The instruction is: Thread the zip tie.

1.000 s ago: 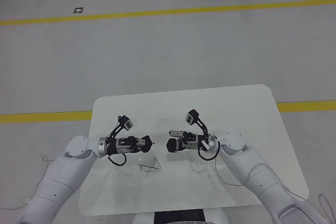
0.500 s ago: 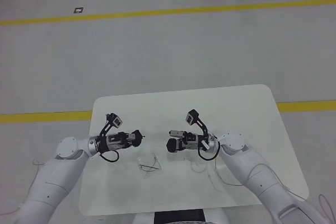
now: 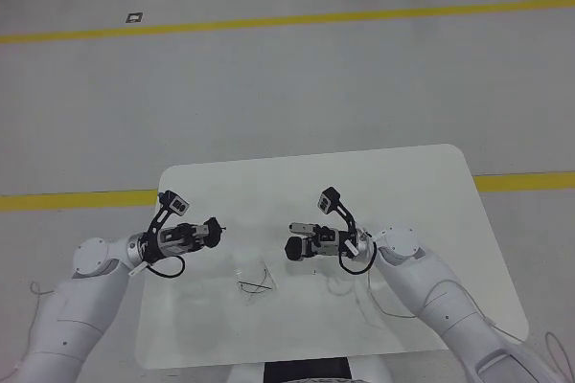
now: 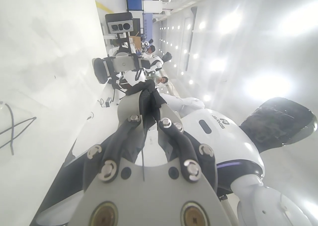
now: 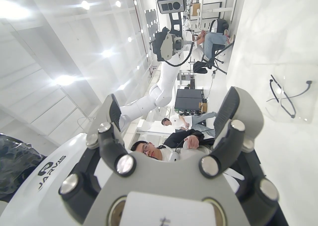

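Observation:
My left gripper [image 3: 216,230] [image 4: 148,88] hovers over the table's left part, shut on a thin black zip tie [image 4: 143,162] whose strand runs back between the fingers toward the wrist. Facing it across a wide gap, my right gripper [image 3: 289,241] [image 5: 171,103] hangs open above the table's middle with nothing between its fingers. Loose black zip ties [image 3: 256,282] [image 5: 285,99] [image 4: 12,125] lie crossed on the table, nearer the front edge and between the two grippers.
The loose ties rest on a clear plastic sheet [image 5: 300,117]. The white table [image 3: 412,191] has free room to the right and at the back. Its front edge lies in front of the ties, past a clear strip of table.
My left arm has drawn back to the left, away from the right gripper, widening the gap between them. The right arm and the loose ties have not moved.

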